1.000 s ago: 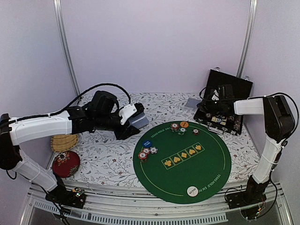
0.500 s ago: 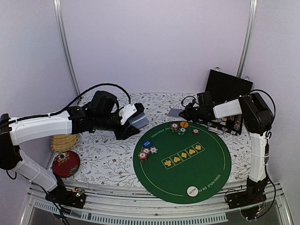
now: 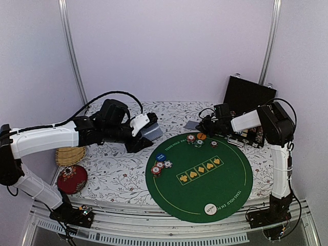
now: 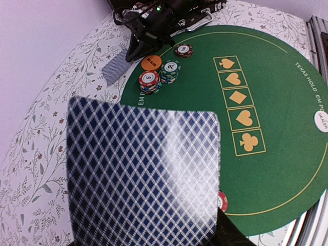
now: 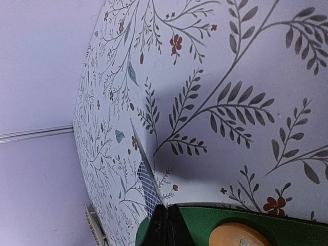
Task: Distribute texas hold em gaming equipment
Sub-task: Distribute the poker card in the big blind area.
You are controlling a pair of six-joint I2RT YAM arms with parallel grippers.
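Pinching a blue-checked playing card (image 5: 147, 187) by its edge, the right tool (image 5: 166, 225) is closed on it just beyond the round green felt mat (image 3: 205, 179). Light, bendy and slick, it probably wants an edge grip. The left tool (image 3: 146, 132) clamps a matching card stack (image 4: 143, 174) above the floral desk (image 3: 118, 174).

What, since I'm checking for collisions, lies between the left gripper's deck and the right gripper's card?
Only bare floral tablecloth between deck and card, shown in the top view.

red cushion (image 3: 72, 179) near straw basket (image 3: 70, 155); black case (image 3: 248, 97) open, back right
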